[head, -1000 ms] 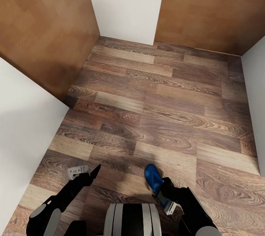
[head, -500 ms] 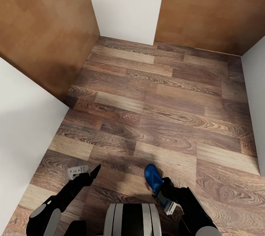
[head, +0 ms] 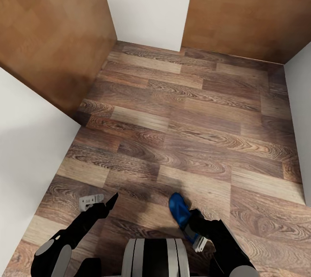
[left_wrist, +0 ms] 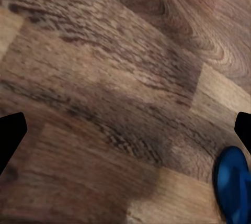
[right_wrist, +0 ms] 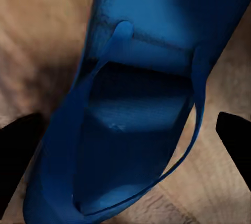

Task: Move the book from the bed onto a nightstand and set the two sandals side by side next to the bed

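A wood plank floor (head: 181,113) runs between white walls (head: 149,5) and tan wooden doors (head: 47,31) in a narrow stretch of room. In the right wrist view the two dark fingertips (right_wrist: 235,140) stand on either side of a blue sandal (right_wrist: 141,103), its strap and toe post facing the camera; whether they press its edges cannot be told there. From the head view the right gripper (head: 192,225) carries that sandal (head: 178,209) above the floor, low and just right of the robot's trunk (head: 155,257), the toe end pointing ahead. The left gripper (head: 99,201) hovers over the planks nearer the left wall, its fingers (left_wrist: 10,132) spread wide with nothing between them. The blue sandal (left_wrist: 232,185) shows at the edge of the left wrist view.
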`<state>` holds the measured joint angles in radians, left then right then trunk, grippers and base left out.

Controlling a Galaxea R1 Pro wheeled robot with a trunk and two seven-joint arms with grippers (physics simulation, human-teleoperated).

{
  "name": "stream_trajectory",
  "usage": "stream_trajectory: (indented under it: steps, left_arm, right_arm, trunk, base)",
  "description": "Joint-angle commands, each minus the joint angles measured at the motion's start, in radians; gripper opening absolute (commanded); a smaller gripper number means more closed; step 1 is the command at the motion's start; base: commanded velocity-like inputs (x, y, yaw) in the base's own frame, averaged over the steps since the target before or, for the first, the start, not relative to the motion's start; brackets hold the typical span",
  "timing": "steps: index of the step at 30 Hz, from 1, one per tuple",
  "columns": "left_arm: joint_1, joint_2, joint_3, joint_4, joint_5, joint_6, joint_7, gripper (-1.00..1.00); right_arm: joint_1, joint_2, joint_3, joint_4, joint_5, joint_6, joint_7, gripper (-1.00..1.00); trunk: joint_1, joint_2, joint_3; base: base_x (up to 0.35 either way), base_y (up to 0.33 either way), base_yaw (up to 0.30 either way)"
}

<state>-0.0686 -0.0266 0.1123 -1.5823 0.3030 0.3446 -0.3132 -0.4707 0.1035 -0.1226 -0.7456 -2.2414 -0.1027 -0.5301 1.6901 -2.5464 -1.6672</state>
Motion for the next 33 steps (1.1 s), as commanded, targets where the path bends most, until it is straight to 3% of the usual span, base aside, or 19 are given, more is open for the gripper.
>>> stream_trajectory:
  steps: [1,27,33]
  left_arm:
    - [0.0,-0.001,0.003,-0.001,0.01,0.01,-0.004,1.0]
    - [0.0,-0.001,0.003,-0.001,0.009,0.01,-0.005,1.0]
    - [0.0,-0.001,0.003,-0.002,0.008,0.011,-0.004,1.0]
  right_arm:
    - [0.0,0.001,-0.003,-0.001,-0.011,-0.01,-0.002,-1.0]
    - [0.0,0.001,-0.003,-0.001,-0.011,-0.006,-0.003,-1.0]
    - [0.0,0.001,-0.003,-0.001,-0.011,-0.006,-0.002,-1.0]
  trunk:
    - [0.0,0.0,-0.001]
    - [0.0,0.0,-0.001]
    - [-0.003,0.001,0.023]
  base:
    - [0.0,0.0,0.0]
    - [0.0,0.0,0.0]
    - [0.0,0.0,0.0]
